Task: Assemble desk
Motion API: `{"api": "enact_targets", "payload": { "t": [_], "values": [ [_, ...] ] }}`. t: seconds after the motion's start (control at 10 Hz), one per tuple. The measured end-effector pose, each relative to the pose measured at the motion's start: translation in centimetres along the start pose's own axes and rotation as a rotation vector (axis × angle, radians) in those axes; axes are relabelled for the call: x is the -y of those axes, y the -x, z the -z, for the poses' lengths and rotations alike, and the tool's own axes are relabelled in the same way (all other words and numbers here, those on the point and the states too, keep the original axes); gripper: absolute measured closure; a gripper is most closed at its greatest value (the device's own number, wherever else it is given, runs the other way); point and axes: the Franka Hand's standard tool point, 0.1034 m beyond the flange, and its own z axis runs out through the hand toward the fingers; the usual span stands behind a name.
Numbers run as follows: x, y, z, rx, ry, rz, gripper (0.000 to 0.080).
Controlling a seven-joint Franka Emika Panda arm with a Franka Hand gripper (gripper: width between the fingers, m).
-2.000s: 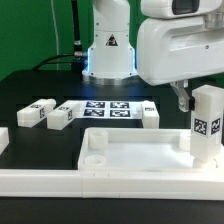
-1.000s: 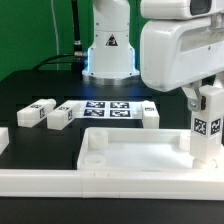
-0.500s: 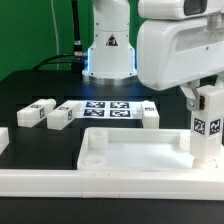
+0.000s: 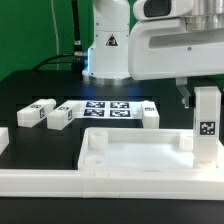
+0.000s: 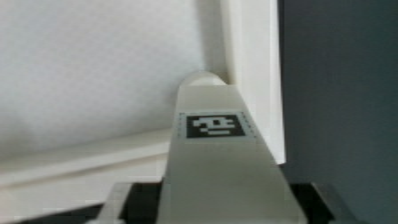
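The white tabletop (image 4: 130, 176) lies at the front with its rim upward. One leg block (image 4: 206, 125) stands upright in its corner on the exterior view's right, tag facing the camera. My gripper (image 4: 203, 98) is above and around the top of this leg; the jaws are closed on it. In the wrist view the leg (image 5: 217, 150) runs between my fingers, over the tabletop (image 5: 89, 80). Three more legs (image 4: 38, 112) (image 4: 60, 117) (image 4: 149, 115) lie behind the tabletop.
The marker board (image 4: 108, 108) lies flat between the loose legs, in front of the robot base (image 4: 108, 55). A white rail end (image 4: 3, 138) shows at the exterior view's left edge. A raised socket (image 4: 96, 141) sits in the tabletop's far left corner.
The gripper body has moved a little sideways and turned. The upright leg, slightly twisted before, now faces the camera squarely. The jaws have now closed on the leg.
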Motion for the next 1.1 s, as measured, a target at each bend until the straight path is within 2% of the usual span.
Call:
{"api": "enact_targets", "payload": {
  "t": [0.4,0.7,0.8,0.9,1.0,1.1],
  "values": [
    [0.2,0.22,-0.06,0.008,0.006,-0.42,0.0509],
    [0.21,0.21,-0.07,0.006,0.006,-0.477,0.0499],
    [0.18,0.19,-0.07,0.007,0.005,-0.416,0.0328],
    [0.24,0.23,-0.08,0.006,0.007,-0.368,0.0328],
    [0.41,0.31,-0.11,0.006,0.009,-0.265,0.0186],
    [0.5,0.34,-0.11,0.006,0.007,-0.163,0.0161]
  ]
}}
